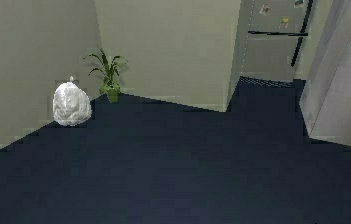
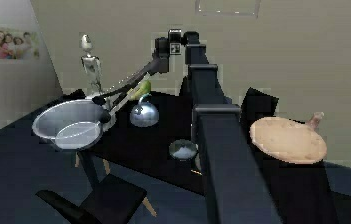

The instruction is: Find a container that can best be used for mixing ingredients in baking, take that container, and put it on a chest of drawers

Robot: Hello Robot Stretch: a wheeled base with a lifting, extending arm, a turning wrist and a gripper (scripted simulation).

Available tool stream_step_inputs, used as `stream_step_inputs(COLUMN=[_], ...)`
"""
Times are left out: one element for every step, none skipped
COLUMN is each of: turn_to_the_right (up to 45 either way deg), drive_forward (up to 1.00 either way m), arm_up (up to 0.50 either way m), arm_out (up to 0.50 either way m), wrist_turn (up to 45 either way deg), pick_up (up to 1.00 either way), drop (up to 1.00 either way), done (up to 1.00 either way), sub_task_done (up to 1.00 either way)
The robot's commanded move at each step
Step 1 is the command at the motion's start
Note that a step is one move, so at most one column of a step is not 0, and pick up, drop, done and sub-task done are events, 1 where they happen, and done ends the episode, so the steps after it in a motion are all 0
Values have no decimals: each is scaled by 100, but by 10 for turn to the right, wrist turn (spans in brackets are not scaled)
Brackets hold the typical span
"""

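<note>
The wide, shallow grey metal mixing bowl (image 2: 68,124) is lifted above the dark dining table (image 2: 133,140), with the gripper (image 2: 107,101) holding its rim. Placement on a chest of drawers is judged outstanding. No contents are discernible in it, and a small pale-lined bowl (image 2: 183,150) stands nearby.

The wide bowl (image 2: 68,125) looks like smooth, shiny grey metal. The table (image 2: 138,140) under it is dark and matt. The white bag (image 1: 71,104) looks like crinkled, glossy plastic. The dark blue floor (image 1: 173,160) is matt.
</note>
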Motion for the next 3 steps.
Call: stream_step_inputs(turn_to_the_right=[0,0,-450], drive_forward=[0,0,0], arm_up=[0,0,0], arm_out=[0,-48,0], wrist_turn=[-120,0,0], pick_up=[0,0,0], drop=[0,0,0], done=[0,0,0], sub_task_done=[0,0,0])
